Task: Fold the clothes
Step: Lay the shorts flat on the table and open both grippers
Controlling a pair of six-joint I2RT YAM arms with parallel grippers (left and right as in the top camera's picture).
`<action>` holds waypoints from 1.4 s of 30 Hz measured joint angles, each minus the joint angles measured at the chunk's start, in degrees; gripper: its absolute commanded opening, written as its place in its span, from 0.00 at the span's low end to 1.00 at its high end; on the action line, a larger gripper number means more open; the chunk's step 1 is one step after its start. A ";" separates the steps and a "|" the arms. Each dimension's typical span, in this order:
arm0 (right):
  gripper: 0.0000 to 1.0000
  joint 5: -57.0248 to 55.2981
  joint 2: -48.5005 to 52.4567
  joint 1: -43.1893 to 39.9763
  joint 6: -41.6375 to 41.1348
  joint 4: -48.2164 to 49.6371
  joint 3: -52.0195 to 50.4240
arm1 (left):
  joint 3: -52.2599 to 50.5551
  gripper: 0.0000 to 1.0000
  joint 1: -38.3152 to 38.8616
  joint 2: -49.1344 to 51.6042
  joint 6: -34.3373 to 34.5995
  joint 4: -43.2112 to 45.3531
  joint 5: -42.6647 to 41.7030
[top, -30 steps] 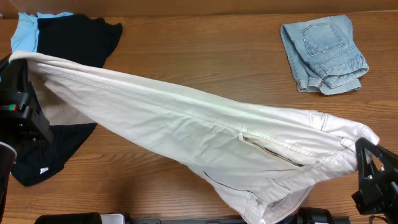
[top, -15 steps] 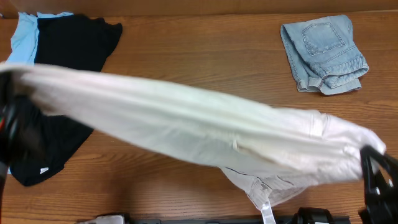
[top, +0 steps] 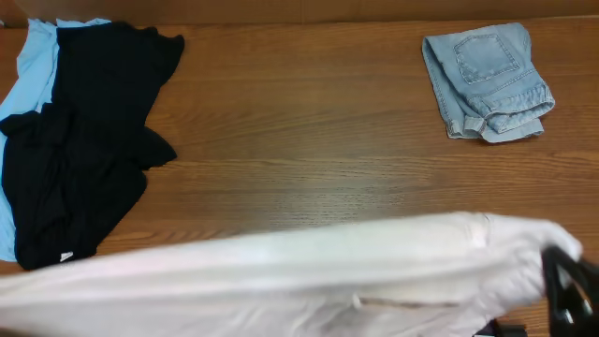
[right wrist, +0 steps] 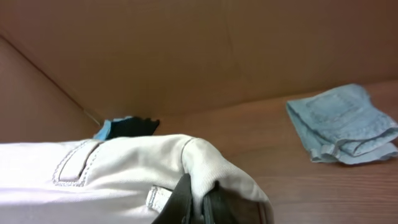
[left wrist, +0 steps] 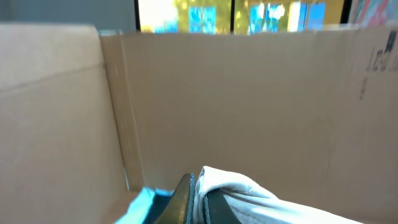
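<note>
- Shorts [top: 281, 276] have swung from a diagonal span across the table [top: 309, 159] down to its near edge. They now stretch as a blurred pale band along the bottom of the overhead view.
- That swing has uncovered the middle of the table's left side, which the cloth hid a second ago.
- My left gripper [left wrist: 198, 198] has left the overhead view. Its wrist camera shows the jaws clenched on a bunched pale corner of the shorts.
- My right gripper [right wrist: 198, 200] is clamped on the waistband end, right by a belt loop.
- I read this as a swing to spread the shorts out. I see no fold in them yet, and they still need laying flat on the bare wood.
- A black piece [top: 84, 159] lies crumpled at far left, partly over a sky-blue one [top: 33, 56].
- Denim [top: 487, 80] sits folded at far right, well apart from the shorts.
</note>
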State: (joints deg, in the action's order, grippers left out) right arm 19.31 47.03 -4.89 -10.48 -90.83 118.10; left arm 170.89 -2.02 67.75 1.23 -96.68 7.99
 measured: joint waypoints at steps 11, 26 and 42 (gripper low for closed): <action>0.04 4.50 2.25 0.00 -0.42 26.43 -32.39 | -27.19 0.04 0.00 6.84 3.82 1.97 0.02; 0.04 7.41 36.96 2.71 -0.39 62.16 -49.81 | -49.00 0.04 0.02 41.03 4.87 27.19 -0.81; 0.15 -3.26 64.41 11.43 -1.88 104.52 -50.21 | -49.18 0.05 0.00 68.83 4.85 58.95 -10.99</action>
State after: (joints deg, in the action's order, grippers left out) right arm 16.05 111.44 6.55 -12.36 13.69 67.90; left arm 121.71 -2.02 136.57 6.09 -37.74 -3.01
